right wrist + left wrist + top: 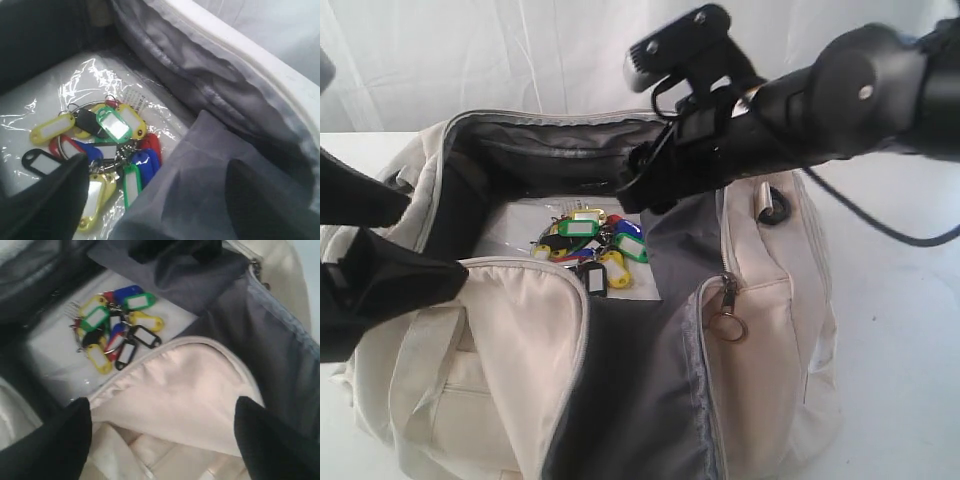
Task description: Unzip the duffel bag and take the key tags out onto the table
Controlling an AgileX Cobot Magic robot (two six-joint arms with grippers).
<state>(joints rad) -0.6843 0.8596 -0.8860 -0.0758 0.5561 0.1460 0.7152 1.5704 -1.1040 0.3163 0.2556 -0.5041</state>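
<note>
The cream-white duffel bag (520,380) stands unzipped on the table (905,340), its dark grey lining showing. The key tags (592,250), a bunch of yellow, green, blue, red and black ones on metal rings, lie on clear plastic on the bag's floor. My right gripper (642,185) reaches into the opening from the right and is open; a fold of grey lining (200,170) lies between its fingers, with the key tags (107,145) just beside one finger. My left gripper (405,240) hangs open over the cream top flap (185,390), short of the key tags (115,330).
A silver ring zipper pull (728,322) hangs on the bag's front right. The right arm's black cable (880,225) droops over the table. A white curtain (520,50) closes off the back. The bag's walls stand on all sides of the tags.
</note>
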